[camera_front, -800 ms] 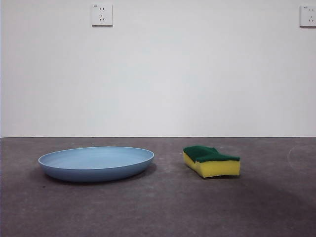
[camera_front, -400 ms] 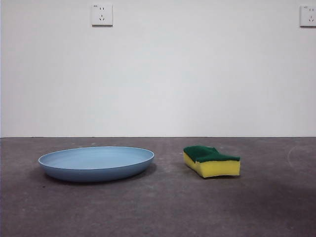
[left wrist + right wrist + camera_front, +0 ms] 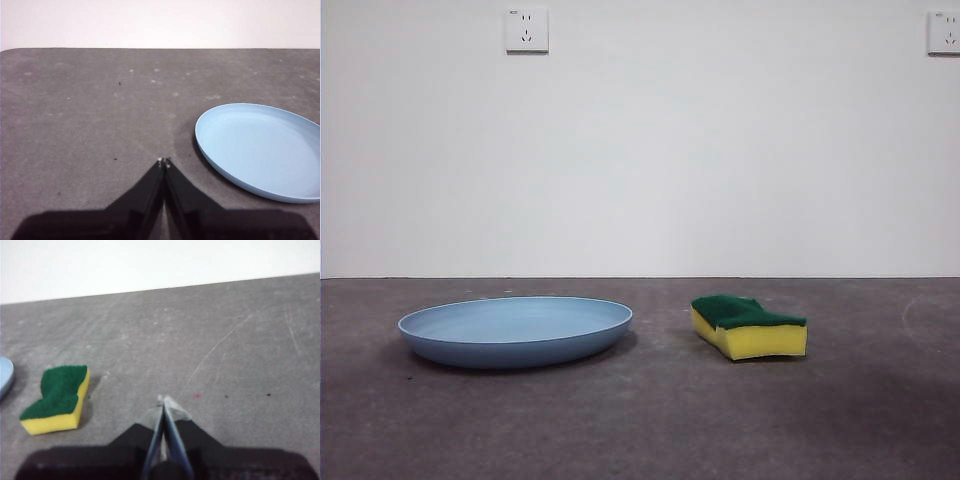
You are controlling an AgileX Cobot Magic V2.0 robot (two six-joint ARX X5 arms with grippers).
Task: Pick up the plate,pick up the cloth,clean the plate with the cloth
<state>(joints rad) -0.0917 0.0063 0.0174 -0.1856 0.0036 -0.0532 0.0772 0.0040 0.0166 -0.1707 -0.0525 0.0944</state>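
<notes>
Plate [image 3: 515, 331] and cloth [image 3: 748, 326] lie apart on the grey counter [image 3: 650, 420], the cloth's green layer up. Near the plate, the left gripper [image 3: 163, 161] hangs above the counter, jaws pressed together on nothing. Beside the cloth, the right gripper [image 3: 163, 400] hangs likewise closed and empty.

A dark grey table [image 3: 640, 420] fills the lower part of the front frame, its surface mottled with pale specks and faint scratches. Behind it a plain white wall [image 3: 640, 160] takes up the upper part. One white socket [image 3: 526, 30] sits on the wall at upper left; another socket [image 3: 943, 32] is cut by the upper right edge.
</notes>
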